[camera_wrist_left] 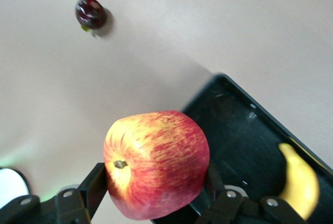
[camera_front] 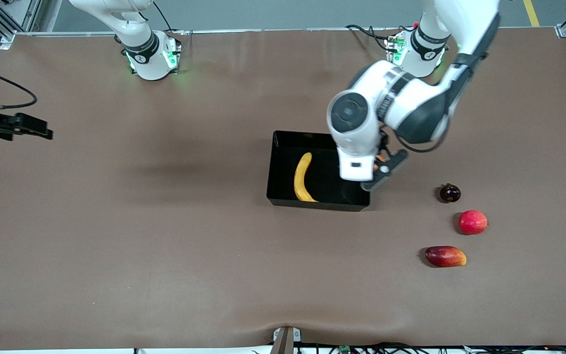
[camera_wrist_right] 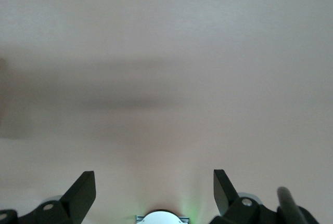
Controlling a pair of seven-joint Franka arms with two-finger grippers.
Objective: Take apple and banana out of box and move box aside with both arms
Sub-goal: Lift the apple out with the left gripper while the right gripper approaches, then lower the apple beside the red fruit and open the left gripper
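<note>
— Writing first: can you read any brand or label?

— None that you could make out; the round caps on the arm joints carry marks too small to read.

— Where is your left arm?

— It comes from its base at the table's top edge and folds down over the box [camera_front: 283,169], wrist pointing down. The left gripper [camera_front: 380,169] hangs over the box's end toward the left arm's end of the table, its fingers [camera_wrist_left: 96,185] pinching the apple [camera_wrist_left: 156,177] from both sides, stem end showing in the left wrist view.

— And the banana?

— You'll find the banana [camera_front: 302,178] lying in the box, at about 9 o'clock from the held apple.

— What lies outside the box?

— From the box, at roughly 3 to 4 o'clock, three fruits sit on the table [camera_front: 165,236]: a dark round fruit [camera_front: 450,192], a plain red fruit [camera_front: 472,221] nearer the camera, and a mango [camera_front: 445,256] nearest of the three.

— Your right arm?

— It is moving. The right gripper [camera_wrist_right: 154,193] hangs over bare table with its fingers spread wide, holding nothing.
</note>
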